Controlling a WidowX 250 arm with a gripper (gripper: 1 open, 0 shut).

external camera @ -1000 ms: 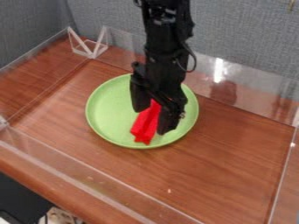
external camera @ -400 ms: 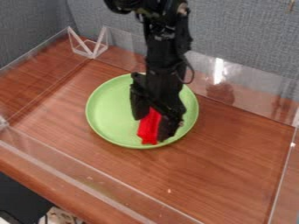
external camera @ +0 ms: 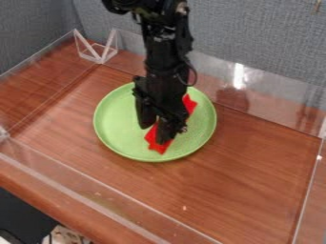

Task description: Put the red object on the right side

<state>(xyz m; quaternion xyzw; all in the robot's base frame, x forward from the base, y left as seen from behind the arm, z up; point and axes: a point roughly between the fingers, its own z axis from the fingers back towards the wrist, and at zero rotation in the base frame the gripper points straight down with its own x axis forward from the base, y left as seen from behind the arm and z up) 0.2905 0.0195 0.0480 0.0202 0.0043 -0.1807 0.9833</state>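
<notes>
The red object (external camera: 156, 141) lies slantwise on the lime-green round plate (external camera: 114, 120). One end pokes out toward the front and the other shows behind the arm at the upper right. My gripper (external camera: 162, 125) points straight down over the block's middle, low on the plate. Its dark fingers (external camera: 145, 118) stand slightly apart, one left of the block and the other over it, open, and whether they touch it I cannot tell. The block's middle is hidden by the gripper. The right side (external camera: 261, 162) is bare dark brown wooden tabletop.
Clear acrylic walls (external camera: 76, 195) ring the tabletop on all sides. A small clear acrylic stand (external camera: 95, 46) sits at the back left corner. A grey fabric panel rises behind the table.
My gripper has shifted left and sunk lower over the plate, so its right finger is now over the red block's middle. The block remains on the plate.
</notes>
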